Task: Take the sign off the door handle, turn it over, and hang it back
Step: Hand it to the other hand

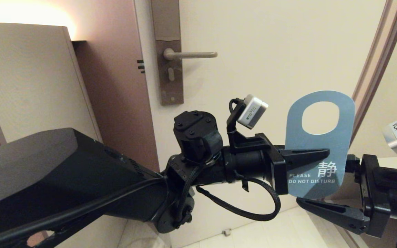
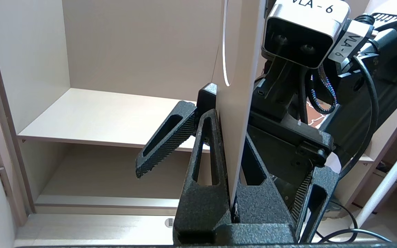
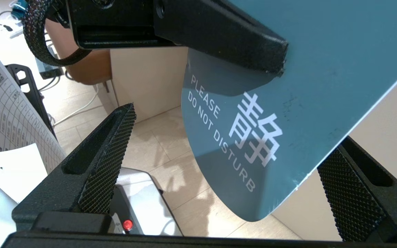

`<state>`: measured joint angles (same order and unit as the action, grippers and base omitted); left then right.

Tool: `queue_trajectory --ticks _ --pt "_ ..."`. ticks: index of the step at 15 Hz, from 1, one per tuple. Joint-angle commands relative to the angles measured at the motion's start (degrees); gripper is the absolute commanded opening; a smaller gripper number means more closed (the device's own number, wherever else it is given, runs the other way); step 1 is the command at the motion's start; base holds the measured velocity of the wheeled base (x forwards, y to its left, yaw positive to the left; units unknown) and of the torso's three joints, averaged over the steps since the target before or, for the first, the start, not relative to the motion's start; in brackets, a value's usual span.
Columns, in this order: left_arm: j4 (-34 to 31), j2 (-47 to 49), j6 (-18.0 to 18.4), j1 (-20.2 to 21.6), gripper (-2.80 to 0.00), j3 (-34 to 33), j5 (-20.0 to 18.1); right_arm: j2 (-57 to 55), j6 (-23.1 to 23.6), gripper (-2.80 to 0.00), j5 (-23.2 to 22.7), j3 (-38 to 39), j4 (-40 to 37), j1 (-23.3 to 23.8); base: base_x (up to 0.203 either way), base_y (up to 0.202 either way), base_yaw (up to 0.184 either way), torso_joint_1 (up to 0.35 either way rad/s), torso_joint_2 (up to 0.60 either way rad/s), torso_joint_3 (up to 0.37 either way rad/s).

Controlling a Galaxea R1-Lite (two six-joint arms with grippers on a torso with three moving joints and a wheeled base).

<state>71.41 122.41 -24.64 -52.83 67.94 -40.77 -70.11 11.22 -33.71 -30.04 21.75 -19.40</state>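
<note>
The door handle (image 1: 190,54) sits high on the door (image 1: 271,51), bare of any sign. Lower down, the left end effector (image 1: 317,155) is clamped on the blue sign (image 1: 336,144) — held upright in mid-air, well below and right of the handle, "PLEASE DO NOT DISTURB" facing the head camera. The right end effector (image 1: 322,203) waits at the sign's lower edge, fingers (image 3: 105,155) spread wide — one on either side.

Door handle (image 1: 190,54) unobstructed; sign (image 1: 319,144) between right gripper (image 1: 326,179) jaws.
</note>
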Motion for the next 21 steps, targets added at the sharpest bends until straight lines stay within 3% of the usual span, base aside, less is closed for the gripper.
queue_trajectory --ticks 1,5,6,21 --pt "0.40 0.11 -0.14 0.01 -2.80 -0.07 -0.22 -0.29 0.12 0.00 -0.21 0.07 0.22 -0.03 0.000 0.000 0.000 0.000 0.00 0.000" --pt "0.52 0.03 -0.14 0.03 -2.80 -0.63 -0.28 -0.37 0.12 0.00 -0.21 0.24 0.22 -0.01 0.000 0.000 0.000 0.000 0.00 0.000" --pt "1.18 0.03 -0.22 0.09 -2.80 -0.87 -0.28 -0.37 0.21 -2.80 -0.21 0.24 0.22 -0.03 0.000 0.000 0.000 0.000 0.00 0.000" --pt "1.72 0.03 0.03 0.01 -2.80 -0.97 -0.19 -0.46 2.41 -2.80 -0.21 0.86 0.22 -0.03 0.000 0.000 0.000 0.000 0.00 0.000"
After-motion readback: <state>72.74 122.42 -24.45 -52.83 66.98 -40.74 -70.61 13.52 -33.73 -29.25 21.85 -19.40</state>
